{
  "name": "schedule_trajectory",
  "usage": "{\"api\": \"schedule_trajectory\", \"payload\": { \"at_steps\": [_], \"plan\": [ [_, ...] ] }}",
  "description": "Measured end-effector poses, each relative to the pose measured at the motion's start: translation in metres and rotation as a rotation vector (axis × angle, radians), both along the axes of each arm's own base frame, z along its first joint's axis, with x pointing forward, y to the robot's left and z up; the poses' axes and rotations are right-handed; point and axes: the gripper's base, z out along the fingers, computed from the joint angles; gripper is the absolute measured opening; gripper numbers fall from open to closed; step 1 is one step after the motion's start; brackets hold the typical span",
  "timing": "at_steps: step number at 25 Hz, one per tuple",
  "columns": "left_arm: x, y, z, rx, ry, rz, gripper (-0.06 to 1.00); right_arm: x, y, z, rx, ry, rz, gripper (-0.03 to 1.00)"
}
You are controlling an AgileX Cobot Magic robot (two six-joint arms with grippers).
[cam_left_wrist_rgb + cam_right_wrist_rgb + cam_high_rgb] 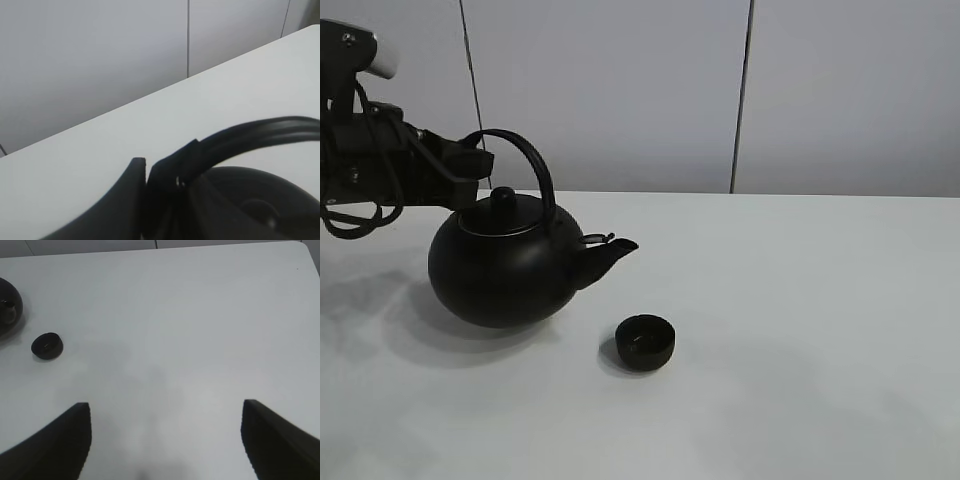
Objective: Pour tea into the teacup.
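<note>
The big black kettle (505, 260) hangs upright just above the white table (820, 300), spout pointing right toward the teacup (645, 341). The teacup is small, black and low, just in front of and right of the spout, apart from it. My left gripper (472, 165) is shut on the left end of the kettle's arched handle (250, 134); the left wrist view shows my left gripper (149, 181) clamped on that handle. No tea stream shows. My right gripper (167, 440) is open and empty above bare table, far from the teacup (47, 346) and kettle (7, 310).
A grey panelled wall (620, 90) runs behind the table's far edge. The right arm does not show in the exterior high view. The table's far right corner (300, 245) shows in the right wrist view.
</note>
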Motion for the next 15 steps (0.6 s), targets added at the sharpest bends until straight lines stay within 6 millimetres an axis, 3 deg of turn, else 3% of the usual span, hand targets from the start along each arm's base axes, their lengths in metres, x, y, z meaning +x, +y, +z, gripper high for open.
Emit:
{"api": "schedule_trajectory", "payload": {
  "at_steps": [15],
  "plan": [
    [-0.0016,-0.0059,-0.0012,0.005,0.018,-0.002,0.14,0.0000,0.0000,0.0000,0.000,0.000,0.000,0.57]
  ]
}}
